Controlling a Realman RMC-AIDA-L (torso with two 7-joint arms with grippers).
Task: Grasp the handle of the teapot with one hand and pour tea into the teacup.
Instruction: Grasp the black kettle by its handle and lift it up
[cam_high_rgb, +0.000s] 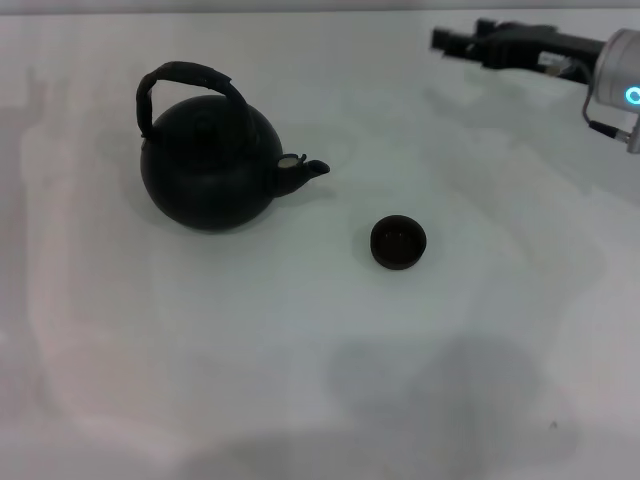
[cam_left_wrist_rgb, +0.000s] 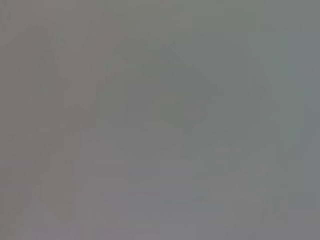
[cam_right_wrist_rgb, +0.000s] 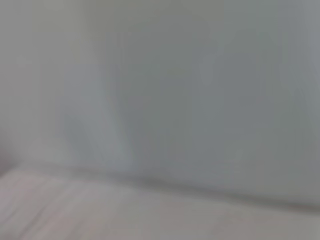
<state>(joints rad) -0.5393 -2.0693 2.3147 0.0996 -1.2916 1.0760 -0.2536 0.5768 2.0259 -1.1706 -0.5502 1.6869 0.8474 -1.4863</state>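
In the head view the teapot stands upright on the white table at about ten o'clock from the table's middle, its round matte-black body topped by the handle, a dark wrapped band arching over it, and its stubby spout pointing toward three o'clock. The teacup sits apart from the pot, at roughly four o'clock from the spout tip, low, dark and upright, with bare table between the two. The right gripper shows only in this view, up at one o'clock near the far edge of the table, reaching in from the right and well apart from both teapot and teacup; whether it is open or closed cannot be told from here. The left gripper does not appear in the head view. The left wrist view gives only a blank grey field, and the right wrist view only pale, featureless surfaces, so neither shows the teapot, the teacup or any fingers.
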